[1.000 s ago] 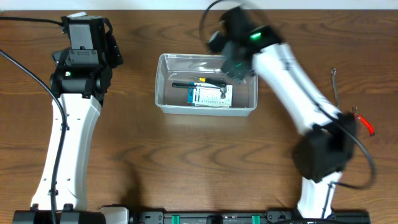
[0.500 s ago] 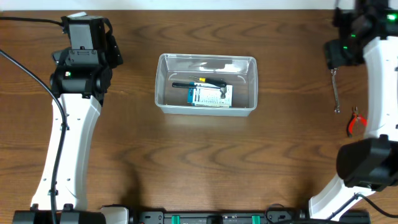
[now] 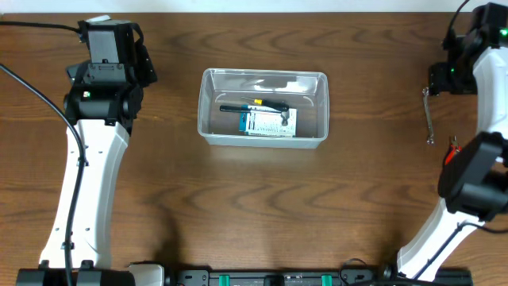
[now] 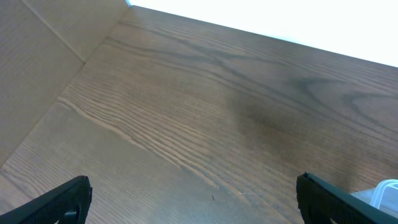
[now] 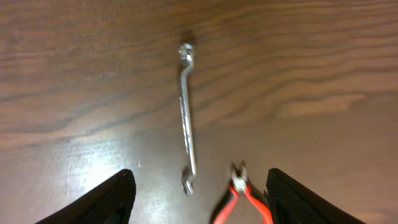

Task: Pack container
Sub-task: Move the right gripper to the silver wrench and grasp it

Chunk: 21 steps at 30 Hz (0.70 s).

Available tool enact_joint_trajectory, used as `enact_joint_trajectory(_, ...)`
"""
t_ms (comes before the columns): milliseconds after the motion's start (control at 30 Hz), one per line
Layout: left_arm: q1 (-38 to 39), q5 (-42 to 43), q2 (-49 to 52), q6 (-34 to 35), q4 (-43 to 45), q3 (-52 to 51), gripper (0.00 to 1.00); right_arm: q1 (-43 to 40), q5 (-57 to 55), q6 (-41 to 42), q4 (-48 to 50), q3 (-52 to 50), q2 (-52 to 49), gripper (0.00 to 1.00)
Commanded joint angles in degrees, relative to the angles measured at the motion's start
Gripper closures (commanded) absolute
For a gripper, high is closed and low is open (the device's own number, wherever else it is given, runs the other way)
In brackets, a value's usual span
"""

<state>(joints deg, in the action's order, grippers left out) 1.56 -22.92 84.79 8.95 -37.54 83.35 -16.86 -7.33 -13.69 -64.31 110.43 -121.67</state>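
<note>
At the right edge of the desk (image 3: 238, 206), our right gripper (image 5: 199, 179) hovers by the wrench (image 5: 186, 112), jaws apart and empty; red-handled pliers (image 5: 239, 196) lie just beside it. The container (image 3: 262, 141) sits mid-desk, well apart, partly filled. Left gripper (image 4: 193, 186) wide, idle. We judge this the fetching step. Next: descend, straddle the wrench shank, close.

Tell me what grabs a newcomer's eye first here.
The clear container sits centre of the table, holding a blue-and-white box and a dark tool. Then, at the far right edge, the right gripper hangs open above a silver wrench and red-handled pliers.
</note>
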Motion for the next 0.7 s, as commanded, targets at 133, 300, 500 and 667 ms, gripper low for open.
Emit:
enact_joint_trajectory(133,-0.26,-1.14,0.2,-0.35,-0.11,0.5,0.02,-0.04,0.31,-0.26,3.96,-0.44,-6.03,0.3)
enact_joint_trajectory(300,-0.26,-1.14,0.2,-0.35,-0.11,0.5,0.02,-0.04,0.5,-0.28,4.28,-0.44,-9.6,0.3)
enact_joint_trajectory(500,-0.26,-1.14,0.2,-0.35,-0.13,0.5,0.02,-0.04,1.38,-0.28,4.31,-0.44,-13.53,0.31)
enact_joint_trajectory(667,-0.26,-1.14,0.2,-0.35,-0.11,0.5,0.02,-0.11,1.57,-0.26,4.63,-0.44,-14.86,0.3)
